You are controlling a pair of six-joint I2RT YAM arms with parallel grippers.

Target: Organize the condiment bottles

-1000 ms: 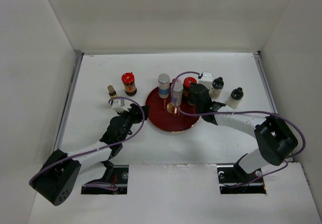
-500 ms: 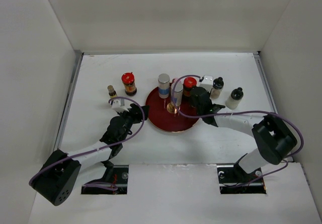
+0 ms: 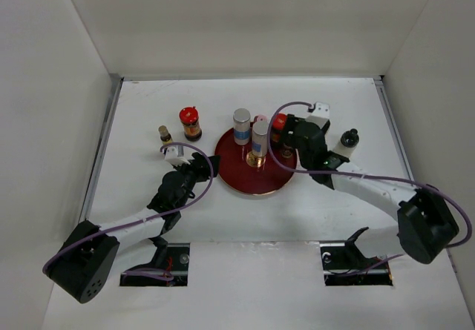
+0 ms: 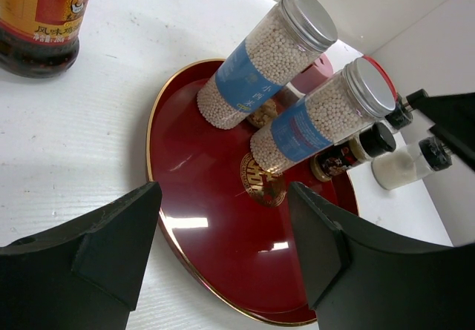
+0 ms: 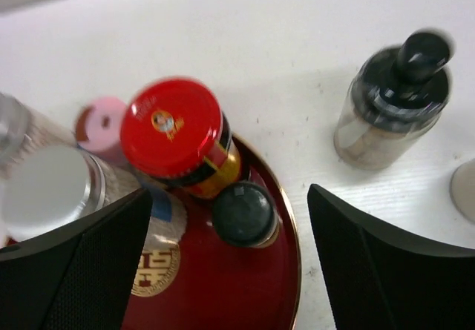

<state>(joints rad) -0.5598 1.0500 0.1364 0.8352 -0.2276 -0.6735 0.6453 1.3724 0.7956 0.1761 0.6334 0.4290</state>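
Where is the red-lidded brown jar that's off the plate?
Top view, left half: the red-lidded brown jar stands between the tiny brown bottle and the dark red round plate.

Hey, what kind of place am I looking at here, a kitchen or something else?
Likely a robot test cell, not a kitchen: a bare white table boxed in by plain walls, a left arm and right arm mounted at its near edge, and condiment bottles staged on and beside a red plate.

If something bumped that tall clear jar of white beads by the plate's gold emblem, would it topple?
Probably: the tall clear silver-capped jar is narrow for its height, on a glossy dark red plate. Packed with beads to the cap, it likely feels heavy. Being round, it would probably roll once down.
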